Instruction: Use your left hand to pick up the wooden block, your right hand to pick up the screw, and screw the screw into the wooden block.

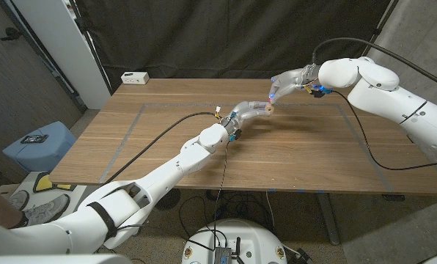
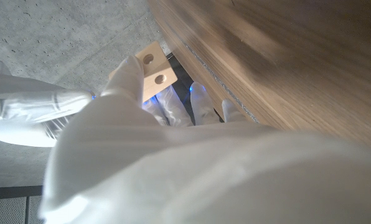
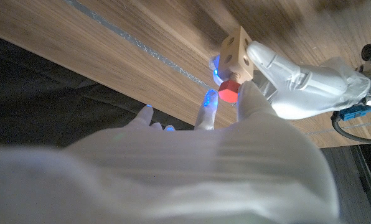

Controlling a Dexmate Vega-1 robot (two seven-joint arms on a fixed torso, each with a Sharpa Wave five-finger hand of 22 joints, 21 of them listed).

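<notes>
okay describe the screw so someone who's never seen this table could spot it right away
Look above the far middle of the wooden table, where the two white robot hands meet in the air. The left hand holds up a pale wooden block with round holes, and the right hand reaches to it. The screw is at that block's face: its bright red faceted head is the only red thing there.

Wooden desk (image 1: pixel 292 158) marked with a grey tape rectangle (image 1: pixel 138 121). White power strip (image 1: pixel 135 77) on its far left corner. Black curtain (image 1: pixel 226 37) behind. Blue stool (image 1: pixel 39 147) left, on the floor; sneakers (image 1: pixel 39 207) nearby.
</notes>
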